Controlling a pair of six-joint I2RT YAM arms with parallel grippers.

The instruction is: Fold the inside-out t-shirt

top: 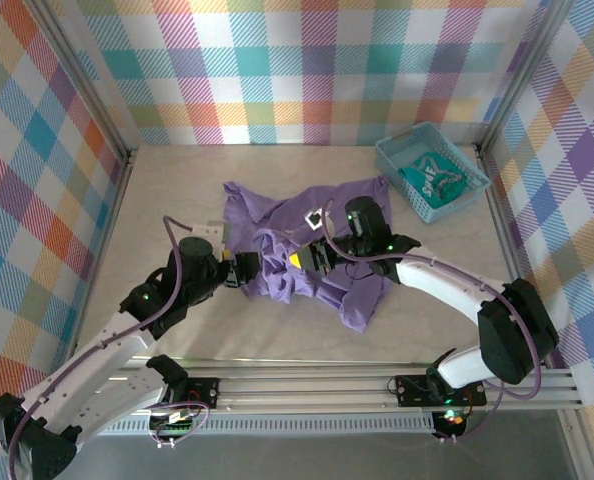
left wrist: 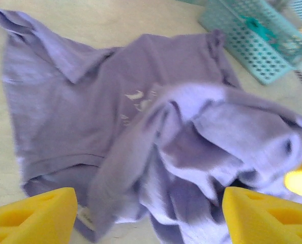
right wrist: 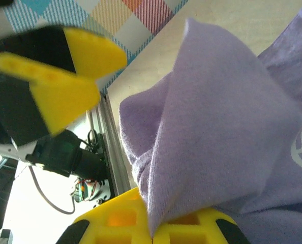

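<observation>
Nearest to me, my left end effector [top: 239,272] hangs with its yellow fingers [left wrist: 31,216] spread wide and nothing between them. It is on the side of the cloth turned away from the small teal plastic lattice basket [top: 432,170]. A little closer to the basket, my right end effector [right wrist: 151,233] is clamped on a fold of the lavender-purple soft cotton t-shirt [top: 312,245], and the pinched cloth rises from it in a peaked ridge.

The t-shirt lies in the middle of the pale table [top: 177,190], nearer to me than the basket and almost touching it. The part toward the basket is spread fairly flat; the part away from it is bunched into a rumpled heap. A small white label [top: 317,215] and a faint pale print showing through suggest to me that it is inside out.

I judge the task barely begun. No clean fold is laid and the sleeves sprawl unevenly, so flattening, squaring and every fold are left to do.

Farthest off, the basket sits in the far corner with a teal-green garment with white markings [top: 439,180] in it, clear of both arms.
</observation>
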